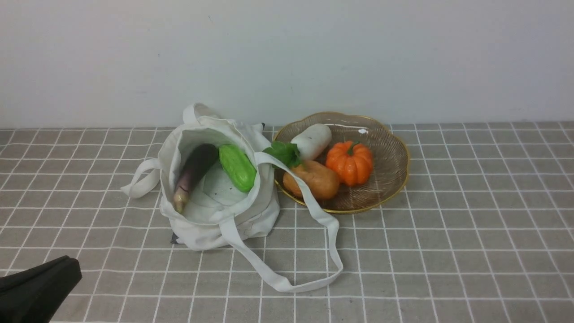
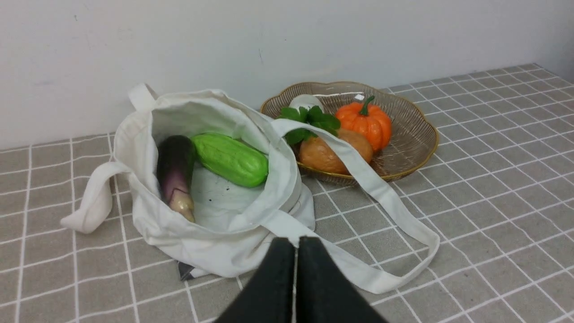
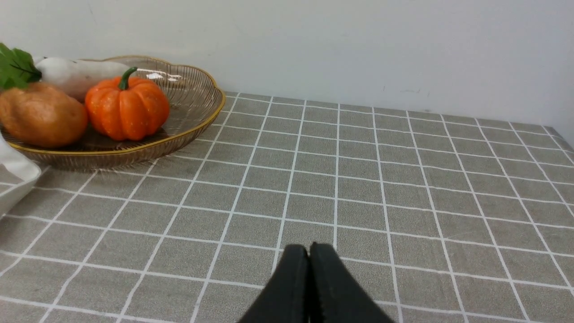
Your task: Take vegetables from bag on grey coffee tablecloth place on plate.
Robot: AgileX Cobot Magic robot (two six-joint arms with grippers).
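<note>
The off-white bag point(image 1: 233, 220) stands open on the grey checked tablecloth point(image 1: 448, 224). Inside it lie a dark purple eggplant point(image 1: 193, 171) and a bright green gourd point(image 1: 237, 167). Right beside the bag stands the brown glass plate point(image 1: 392, 154). It holds the white radish point(image 1: 312, 140) with its green leaves toward the bag. My left gripper point(image 2: 296, 241) is shut and empty, high in front of the bag point(image 2: 210, 251), and shows in the front view's near-left corner point(image 1: 67, 269). My right gripper point(image 3: 308, 246) is shut and empty over bare cloth, to the right of the plate point(image 3: 197, 105).
An orange pumpkin point(image 1: 350, 162) and a brown potato point(image 1: 311, 180) also sit on the plate. One long bag strap point(image 1: 332, 237) crosses the plate's near rim and loops over the cloth in front. A white wall runs behind the table.
</note>
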